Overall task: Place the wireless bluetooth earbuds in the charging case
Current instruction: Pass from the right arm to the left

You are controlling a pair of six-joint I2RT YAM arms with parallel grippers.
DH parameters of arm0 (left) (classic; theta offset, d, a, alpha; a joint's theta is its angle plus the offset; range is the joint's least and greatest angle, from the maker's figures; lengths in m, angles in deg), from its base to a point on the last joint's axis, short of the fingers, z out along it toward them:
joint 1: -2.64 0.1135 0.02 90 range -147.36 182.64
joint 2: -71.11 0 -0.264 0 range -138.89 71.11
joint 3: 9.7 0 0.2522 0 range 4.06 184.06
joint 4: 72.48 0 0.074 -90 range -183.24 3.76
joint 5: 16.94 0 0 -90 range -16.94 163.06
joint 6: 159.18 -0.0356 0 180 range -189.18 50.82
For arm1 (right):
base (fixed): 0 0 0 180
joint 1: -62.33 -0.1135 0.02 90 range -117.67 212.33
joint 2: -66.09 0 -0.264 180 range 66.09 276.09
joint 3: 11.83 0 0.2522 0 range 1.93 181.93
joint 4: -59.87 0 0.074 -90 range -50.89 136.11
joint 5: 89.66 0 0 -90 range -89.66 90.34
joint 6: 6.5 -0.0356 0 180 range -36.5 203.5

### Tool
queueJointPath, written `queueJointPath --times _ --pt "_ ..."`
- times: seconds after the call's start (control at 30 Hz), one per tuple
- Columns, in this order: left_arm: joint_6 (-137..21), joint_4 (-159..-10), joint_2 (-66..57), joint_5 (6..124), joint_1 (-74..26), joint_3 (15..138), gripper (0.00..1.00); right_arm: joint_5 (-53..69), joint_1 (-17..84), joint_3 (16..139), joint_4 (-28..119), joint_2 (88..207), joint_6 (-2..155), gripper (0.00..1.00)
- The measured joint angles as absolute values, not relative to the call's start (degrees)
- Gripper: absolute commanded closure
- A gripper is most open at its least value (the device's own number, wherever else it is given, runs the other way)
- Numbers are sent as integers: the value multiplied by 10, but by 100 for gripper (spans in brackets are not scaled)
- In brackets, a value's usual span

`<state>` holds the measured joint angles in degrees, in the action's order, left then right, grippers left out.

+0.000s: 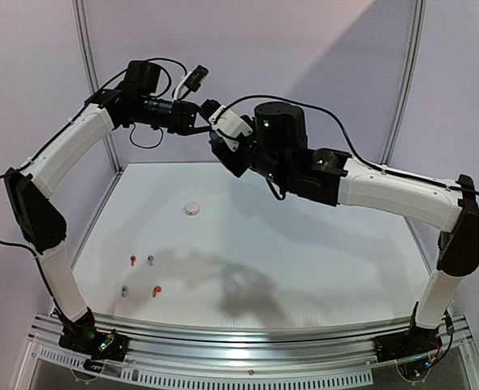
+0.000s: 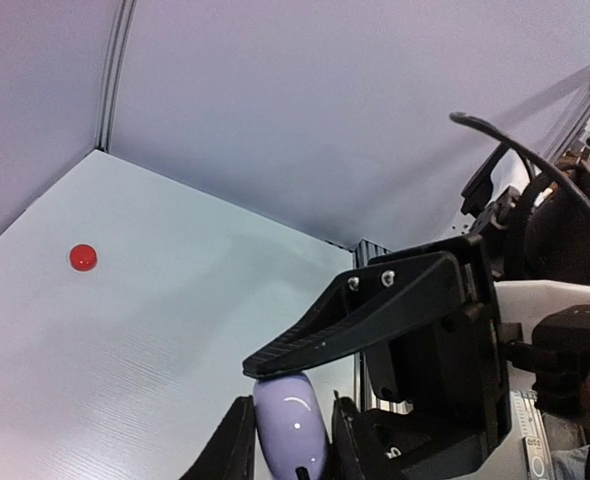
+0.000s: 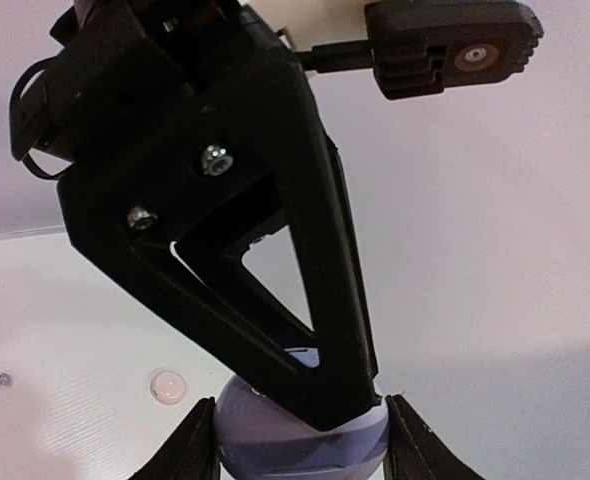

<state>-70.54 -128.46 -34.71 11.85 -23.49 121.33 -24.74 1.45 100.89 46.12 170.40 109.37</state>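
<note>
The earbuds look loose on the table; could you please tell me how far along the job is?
Done: nothing visibly seated; red buds and grey buds lie loose on the table. In hand: the right gripper clamps the lavender case in mid-air. Left, probably: opening it, loading buds, then the white case and red case, both on the table.

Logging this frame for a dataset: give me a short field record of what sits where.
lavender case: in the air, gripped by the right arm
left end effector: part open around lavender case
right end effector: shut on lavender case
white case: on the table
red case: on the table
red earbuds: loose on table, near left
grey earbuds: beside the red ones
</note>
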Motion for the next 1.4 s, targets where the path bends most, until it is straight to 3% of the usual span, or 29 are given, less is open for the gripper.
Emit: queueJointPath --times 0.47,0.57,0.7,0.83,0.93,0.97,1.0,1.1,1.2,1.4 --pt "-744 -1305 -347 111 -235 1213 64 -281 7 1021 457 1715 1106 79" --pt "-750 -1305 -347 110 -235 1213 80 -282 7 1025 455 1715 1106 80" --pt "-736 -1315 -347 117 -234 1213 80 -292 4 1028 447 1716 1115 79" --pt "-739 -1329 -348 118 -234 1213 99 -298 1 1028 443 1718 1116 80" --pt "-739 -1331 -348 118 -234 1213 100 -298 1 1028 442 1718 1116 79" --pt "-740 -1331 -348 118 -234 1213 100 -298 1 1028 442 1718 1116 76" --pt "-740 -1331 -348 118 -234 1213 100 -298 1 1028 441 1718 1116 65" --pt "-741 -1331 -348 118 -234 1213 100 -298 1 1028 440 1718 1115 24" --pt "-753 -1338 -348 96 -238 1213 100 -299 5 1028 440 1719 1095 4" --pt "-774 -1338 -346 95 -239 1213 100 -210 44 1030 389 1711 1015 1"
